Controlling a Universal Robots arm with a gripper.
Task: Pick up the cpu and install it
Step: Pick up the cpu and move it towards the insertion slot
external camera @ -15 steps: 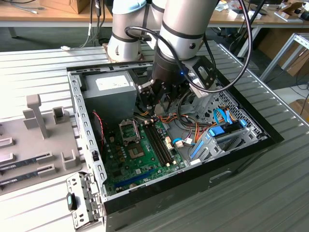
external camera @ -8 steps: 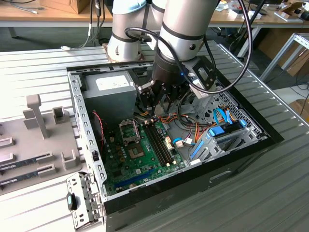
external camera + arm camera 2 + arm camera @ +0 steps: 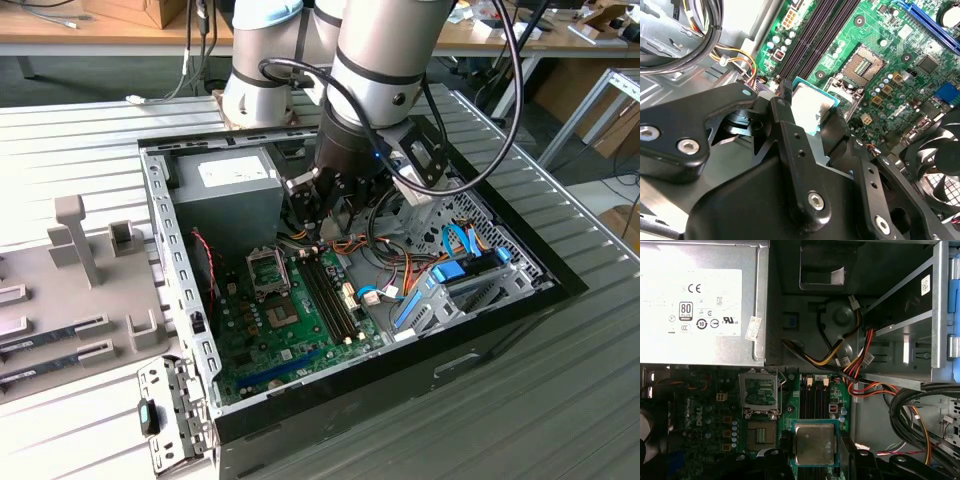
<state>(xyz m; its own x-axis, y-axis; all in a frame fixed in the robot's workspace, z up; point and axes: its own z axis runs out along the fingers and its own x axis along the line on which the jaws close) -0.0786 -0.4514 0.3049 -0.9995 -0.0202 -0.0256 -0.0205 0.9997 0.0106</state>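
Black two-finger gripper (image 3: 322, 212) clamps small silvery green-rimmed square cpu (image 3: 814, 443), offset from open metal-framed socket (image 3: 760, 432); a misaligned lowering would likely bend socket contacts

The small, flat, square cpu (image 3: 814, 444), with a silvery-grey metal top and a thin green-blue rim, is sitting between the two jaws, which are pressing on two of its opposite edges. It is lying flat across the gap between them. In the first wrist view its metal top is facing the camera and showing faint smudges. In the second wrist view the cpu (image 3: 809, 106) is showing a pale face, with one corner and two rim edges poking out past the jaw tips, while the rest is hiding behind the nearer jaw.
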